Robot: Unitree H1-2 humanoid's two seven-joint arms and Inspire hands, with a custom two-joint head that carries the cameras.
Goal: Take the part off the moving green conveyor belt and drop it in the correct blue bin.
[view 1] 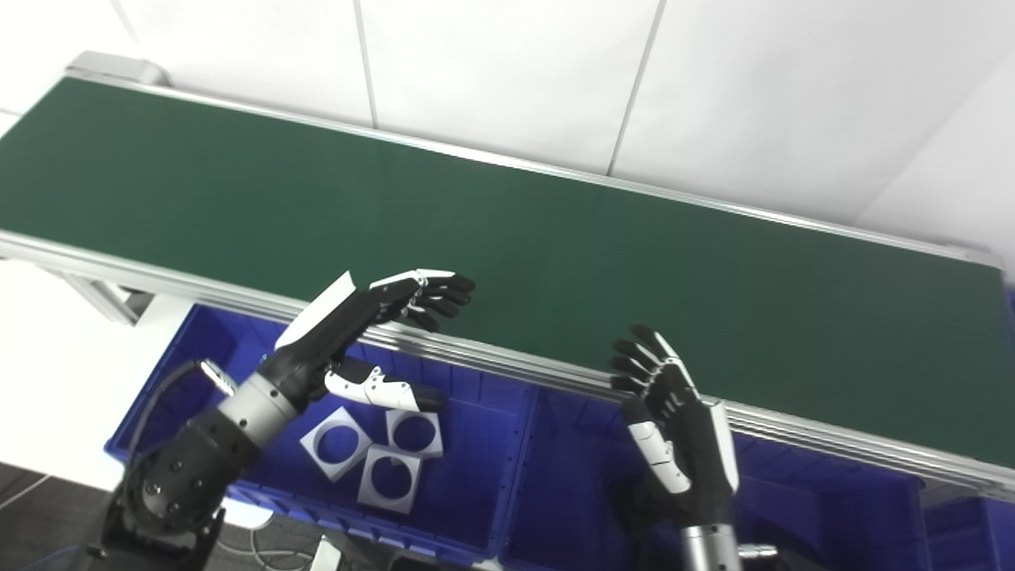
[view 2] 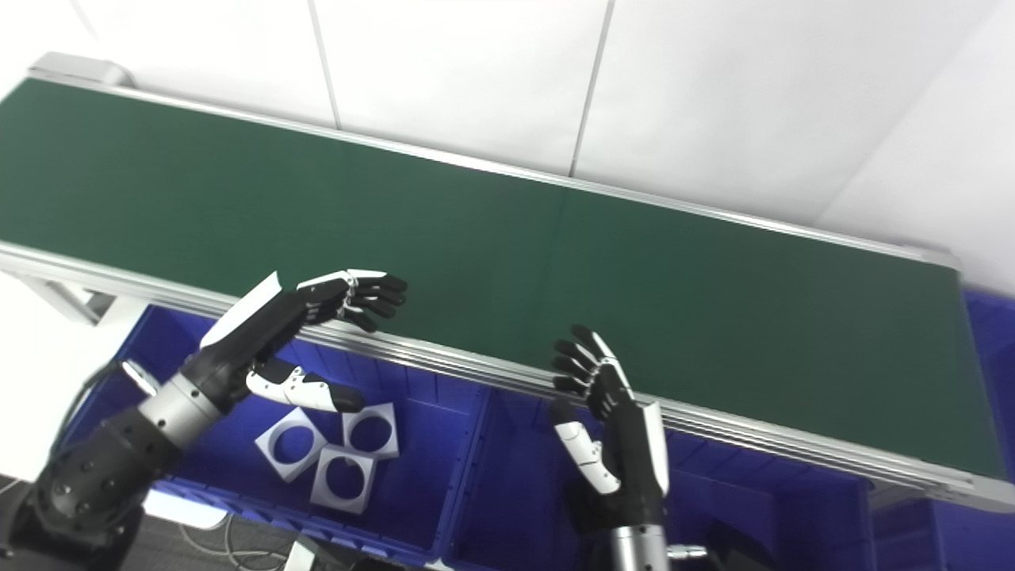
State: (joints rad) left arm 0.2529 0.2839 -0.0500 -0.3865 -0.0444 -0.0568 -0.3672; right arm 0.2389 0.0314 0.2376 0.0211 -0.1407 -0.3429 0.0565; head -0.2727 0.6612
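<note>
The green conveyor belt (view 1: 507,230) runs from upper left to right with no part showing on it. My left hand (view 1: 373,333) hovers over the belt's near rail above the left blue bin (view 1: 476,468), fingers curled but apart from the thumb, holding nothing. My right hand (view 1: 674,420) stands upright at the near rail over the middle blue bin (view 1: 571,492), fingers spread, empty. Three grey square plates with round holes (view 1: 373,456) lie in the left bin.
The belt's aluminium near rail (view 1: 515,365) runs beneath both hands. A further blue bin (view 1: 833,507) sits at the right. A white panelled wall (view 1: 634,79) stands behind the belt. A white table top shows at the left.
</note>
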